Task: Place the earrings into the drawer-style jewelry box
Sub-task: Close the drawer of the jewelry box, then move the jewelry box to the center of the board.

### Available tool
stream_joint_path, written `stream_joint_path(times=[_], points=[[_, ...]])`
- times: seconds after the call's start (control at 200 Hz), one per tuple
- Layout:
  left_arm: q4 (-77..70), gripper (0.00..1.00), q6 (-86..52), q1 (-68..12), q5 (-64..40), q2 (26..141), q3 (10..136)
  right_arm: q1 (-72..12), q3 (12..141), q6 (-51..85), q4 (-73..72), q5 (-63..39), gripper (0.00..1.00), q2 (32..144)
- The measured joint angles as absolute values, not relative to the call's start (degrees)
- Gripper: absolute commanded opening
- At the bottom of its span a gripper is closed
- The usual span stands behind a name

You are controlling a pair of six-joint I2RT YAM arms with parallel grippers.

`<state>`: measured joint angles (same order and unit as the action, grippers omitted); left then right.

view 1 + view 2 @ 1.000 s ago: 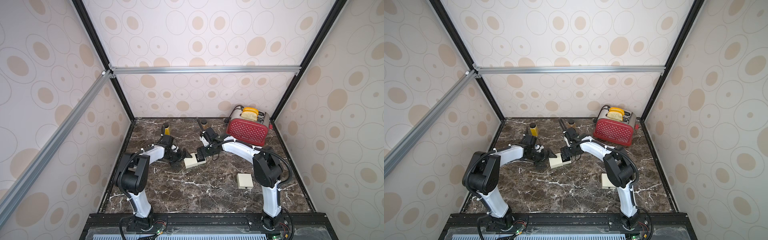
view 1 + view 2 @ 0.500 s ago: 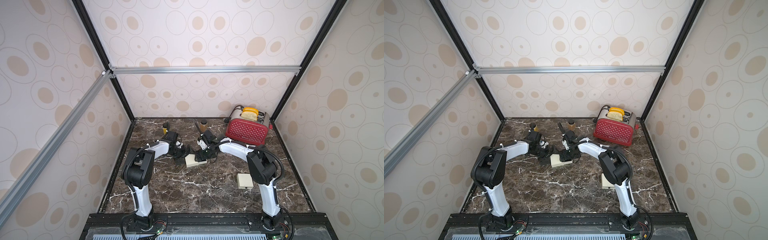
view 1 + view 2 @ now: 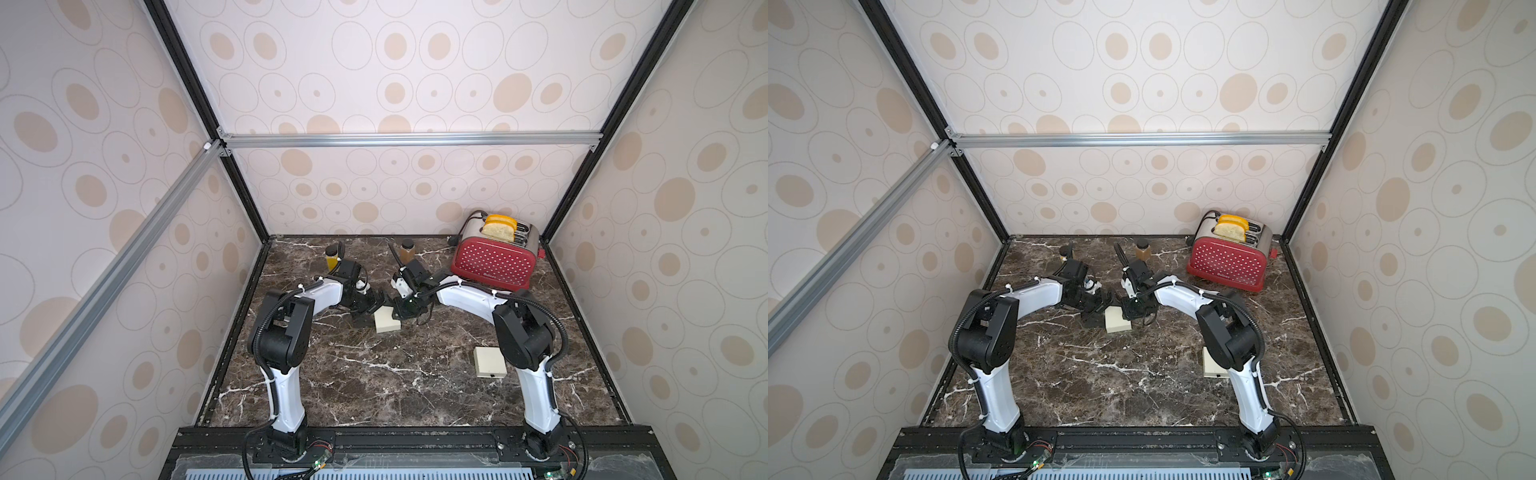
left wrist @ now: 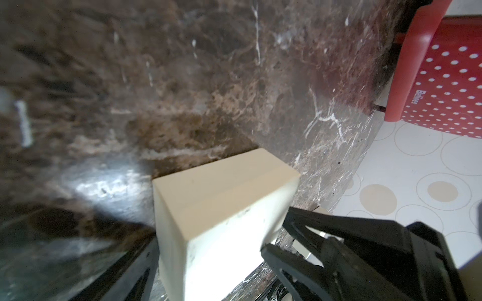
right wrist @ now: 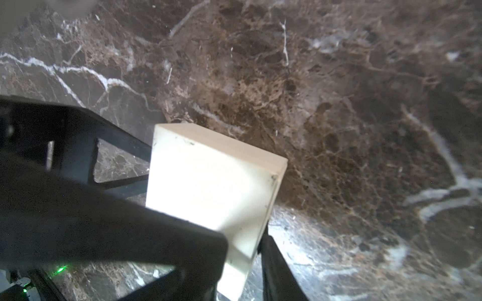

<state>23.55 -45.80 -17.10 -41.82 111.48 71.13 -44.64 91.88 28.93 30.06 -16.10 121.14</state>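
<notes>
While your left gripper (image 3: pixel 379 301) holds its jaws spread wide at one end of the cream jewelry box (image 3: pixel 387 321), which lies between the centre and back edge of the marble surface (image 3: pixel 374 374), your right gripper (image 3: pixel 401 311) clamps the opposite end with narrowed jaws

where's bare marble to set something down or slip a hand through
Free: front middle of the table, between left arm and right arm, up to the flat box. Crowded: back centre, where the left claw and right claw flank the centre box.
</notes>
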Motion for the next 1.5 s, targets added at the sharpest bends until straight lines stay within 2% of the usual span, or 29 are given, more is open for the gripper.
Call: stream_joint_path(times=[0.25, 0.601, 0.761, 1.086, 1.332, 1.497], points=[[26.7, 0.99, -45.8, -17.3, -41.2, 115.2, 77.2, -43.0, 91.9, 29.1, 27.3, -15.1, 0.25, 121.4], [29.9, 0.99, -47.1, -19.0, -39.7, 131.3, 102.6, -34.8, 97.2, 27.6, 23.5, -15.8, 0.29, 125.7], [32.3, 0.99, -46.9, -19.1, -39.5, 134.5, 108.3, -32.7, 98.4, 27.2, 22.5, -17.1, 0.33, 127.3], [35.1, 0.99, -43.7, -18.2, -36.1, 132.7, 106.4, -32.3, 98.5, 25.5, 22.7, -16.6, 0.55, 127.4], [38.7, 0.99, -40.6, -17.2, -30.7, 128.1, 102.6, -31.6, 98.6, 22.1, 27.2, -12.7, 0.86, 125.4], [38.2, 0.99, -39.2, -17.0, -28.1, 120.8, 97.2, -31.3, 98.4, 20.3, 31.9, -9.4, 0.92, 119.1]])
